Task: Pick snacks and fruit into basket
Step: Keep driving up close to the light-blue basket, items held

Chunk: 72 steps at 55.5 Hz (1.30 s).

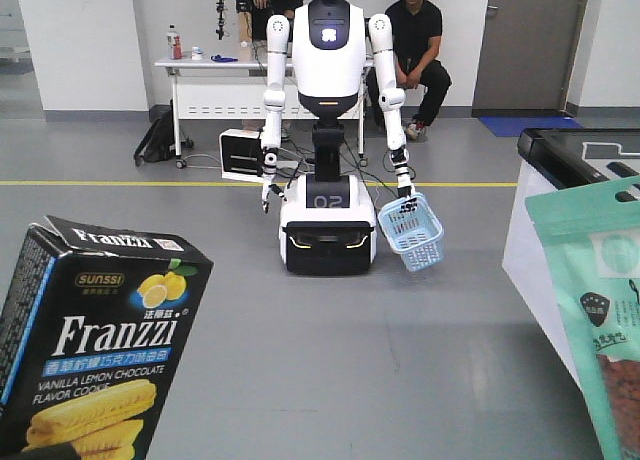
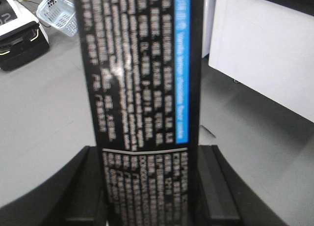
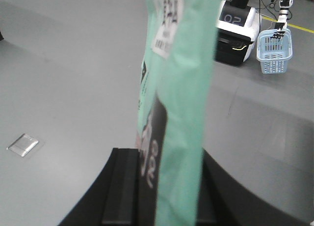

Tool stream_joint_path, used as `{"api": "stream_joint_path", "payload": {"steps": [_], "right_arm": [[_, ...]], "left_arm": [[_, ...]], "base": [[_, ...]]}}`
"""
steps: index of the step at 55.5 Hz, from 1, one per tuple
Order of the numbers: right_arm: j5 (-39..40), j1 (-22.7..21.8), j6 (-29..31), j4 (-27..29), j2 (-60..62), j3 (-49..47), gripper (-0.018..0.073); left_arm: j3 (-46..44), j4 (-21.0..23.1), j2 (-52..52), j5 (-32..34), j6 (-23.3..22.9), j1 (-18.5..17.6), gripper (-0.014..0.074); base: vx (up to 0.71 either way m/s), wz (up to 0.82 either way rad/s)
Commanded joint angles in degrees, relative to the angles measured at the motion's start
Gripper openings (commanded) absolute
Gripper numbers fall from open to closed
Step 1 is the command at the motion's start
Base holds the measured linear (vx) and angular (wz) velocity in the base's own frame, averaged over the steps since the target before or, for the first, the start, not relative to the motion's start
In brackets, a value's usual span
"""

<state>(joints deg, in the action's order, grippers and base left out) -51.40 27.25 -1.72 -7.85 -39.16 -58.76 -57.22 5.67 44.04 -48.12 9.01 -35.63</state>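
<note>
Nearest, the left claw is clamped on the lower end of the box, one finger flat against each side. The box stands upright out of it, filling the near left of the front view. Gripping low leaves most of the length free, which I judge suits dropping it end-first into an opening.

The right claw pinches the pouch the same way, low down and on edge. The soft bag rises straight up at the near right. Held by its stiffer bottom seam it is less likely to fold over, though it may sway when the arm moves.

Both snacks are lifted off any surface, with mostly bare grey floor below and ahead. No fruit shows in any view.

The basket is well apart, far across the floor and slightly right of centre. It hangs tilted by its handle from the arm of a white humanoid, so its mouth is offered toward this side. My guess is that the gap has to be closed before either snack can go in.

Farther back stand a table and a seated man.
</note>
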Motion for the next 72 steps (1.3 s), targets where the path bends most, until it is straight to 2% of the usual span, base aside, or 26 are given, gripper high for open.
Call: {"api": "stream_joint_path", "payload": {"steps": [1, 72], "right_arm": [[5.1, 0.1, 0.7, -1.1, 0.0, -1.9, -0.0007], [5.1, 0.1, 0.7, -1.1, 0.0, -1.9, -0.0007]], "left_arm": [[-2.1, 0.7, -0.3, 5.1, -0.1, -0.2, 0.004], [-2.1, 0.7, -0.4, 5.1, -0.1, -0.2, 0.004]], "base": [[0.51, -0.03], [0.5, 0.0]]}}
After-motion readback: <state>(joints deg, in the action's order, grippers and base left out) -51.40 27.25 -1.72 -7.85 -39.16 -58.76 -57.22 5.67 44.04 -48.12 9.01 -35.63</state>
